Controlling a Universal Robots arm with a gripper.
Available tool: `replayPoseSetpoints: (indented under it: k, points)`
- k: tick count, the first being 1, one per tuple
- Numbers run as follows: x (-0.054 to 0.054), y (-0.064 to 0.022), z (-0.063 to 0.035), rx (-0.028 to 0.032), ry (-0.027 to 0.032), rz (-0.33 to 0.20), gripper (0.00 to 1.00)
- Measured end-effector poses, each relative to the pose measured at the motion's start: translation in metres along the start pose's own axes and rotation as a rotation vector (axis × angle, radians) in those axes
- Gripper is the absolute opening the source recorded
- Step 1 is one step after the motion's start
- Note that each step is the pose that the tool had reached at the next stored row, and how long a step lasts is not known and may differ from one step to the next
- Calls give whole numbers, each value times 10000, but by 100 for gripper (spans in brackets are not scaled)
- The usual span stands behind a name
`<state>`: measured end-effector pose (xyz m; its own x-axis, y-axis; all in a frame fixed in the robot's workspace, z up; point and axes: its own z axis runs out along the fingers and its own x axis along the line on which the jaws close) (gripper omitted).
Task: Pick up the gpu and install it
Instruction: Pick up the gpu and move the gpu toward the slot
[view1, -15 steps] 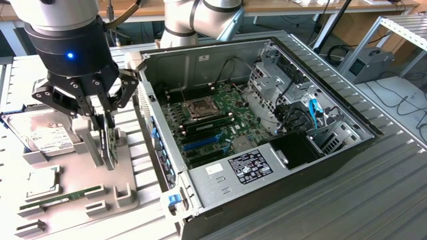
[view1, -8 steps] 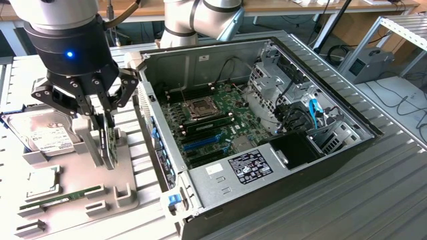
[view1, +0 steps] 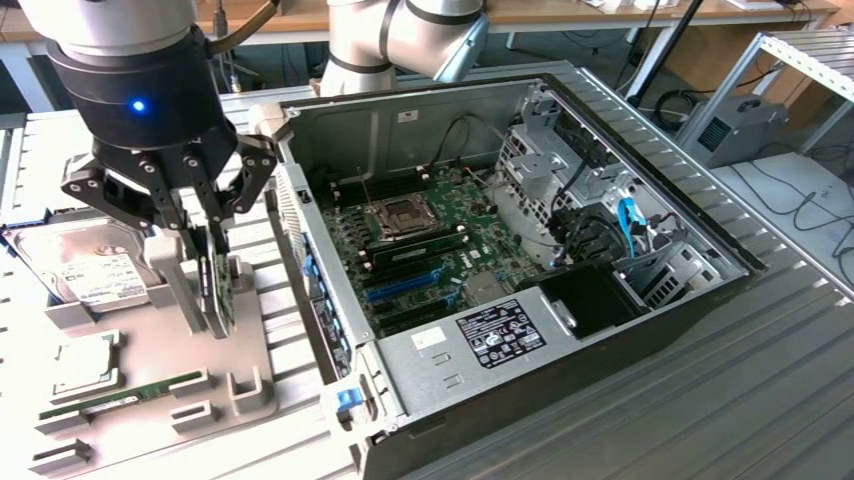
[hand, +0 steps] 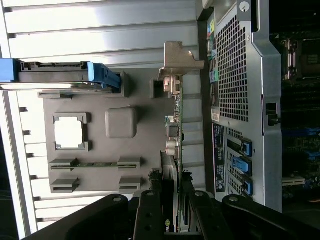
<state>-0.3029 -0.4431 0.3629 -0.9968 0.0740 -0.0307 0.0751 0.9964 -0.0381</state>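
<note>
1. Exterior view: the pincer (view1: 96, 183) is well above the grey parts tray (view1: 254, 385) at the exterior view's left. Its jaws are mostly closed on the gpu (view1: 232, 288). The card hangs on edge from the pincer, lifted out of its tray slot.
2. The open computer case (view1: 534, 250) lies just beside the tray, on the exterior view's right, on the ribbed surface (view1: 761, 340). Its blue expansion slots (view1: 400, 290) are exposed on the motherboard.
3. To do this step well, I judge the carry to the case should go smoothly. The card is thin and tall, so any sideways pull could twist it between the pads.
4. The grip looks to sit toward one end of the card, so it may droop as it hangs. Squeezing should stay on the board and cooler body, not on loose parts.
5. The wrist view looks along the card's top edge: the pincer (hand: 171, 196) has a jaw on each face of the gpu (hand: 178, 125), and the metal bracket (hand: 178, 62) is at the far end.
6. The exterior view alone gives the height of the arm and the inside of the case, where the card belongs
</note>
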Motion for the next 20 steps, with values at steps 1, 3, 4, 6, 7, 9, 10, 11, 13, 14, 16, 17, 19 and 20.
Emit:
replayPoseSetpoints:
  k: [1,3,4,6,7,9,10,11,13,14,16,17,19,20]
  points:
    - [0,0,-2,0,0,0,26]
    - [0,0,-6,0,0,0,26]
    - [0,0,-9,0,0,0,26]
    - [0,0,-13,0,0,0,26]
    - [0,-1,-15,0,0,0,26]
    - [-1,-1,-22,0,0,0,26]
    - [-1,-1,-26,0,0,0,26]
    - [-1,-1,-28,0,0,0,26]
    - [-1,-1,-31,0,0,0,26]
    - [-1,-1,-34,0,1,0,26]
    - [-1,-2,-45,0,0,0,26]
    - [-2,-2,-56,3,-1,0,26]
    - [-2,-2,-59,3,0,0,26]
    - [-2,-3,-62,3,0,0,26]
